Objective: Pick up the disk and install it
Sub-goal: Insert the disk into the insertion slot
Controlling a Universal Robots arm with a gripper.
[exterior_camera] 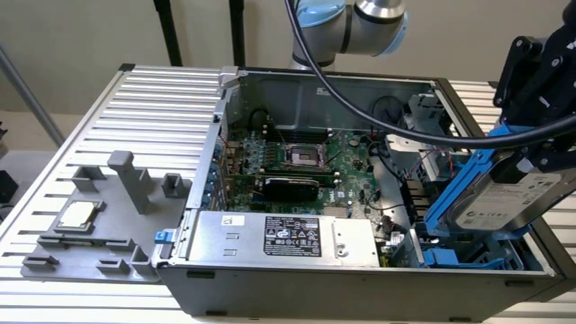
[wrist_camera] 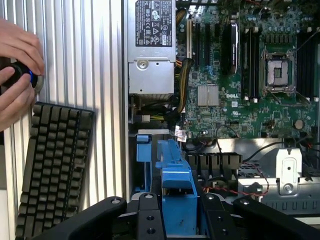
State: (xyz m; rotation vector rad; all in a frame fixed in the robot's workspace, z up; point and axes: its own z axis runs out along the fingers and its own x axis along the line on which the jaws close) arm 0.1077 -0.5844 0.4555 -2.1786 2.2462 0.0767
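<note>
Computer case (exterior_camera: 360,287) lies open on the ribbed tabletop (exterior_camera: 153,108) and contains a green motherboard (exterior_camera: 297,155) and a grey power-supply box (exterior_camera: 279,236). The end effector (wrist_camera: 177,220) grips the disk (exterior_camera: 513,196), which hangs tilted above the blue bay (exterior_camera: 450,258) at the exterior view's right. One side of the disk is cut off at the picture's edge, and its white label is not readable. The motherboard carries the word "DELL".

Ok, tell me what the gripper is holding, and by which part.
The gripper holds the disk by its upper end, clamped across its blue carrier frame, tilted over the open computer case.
</note>
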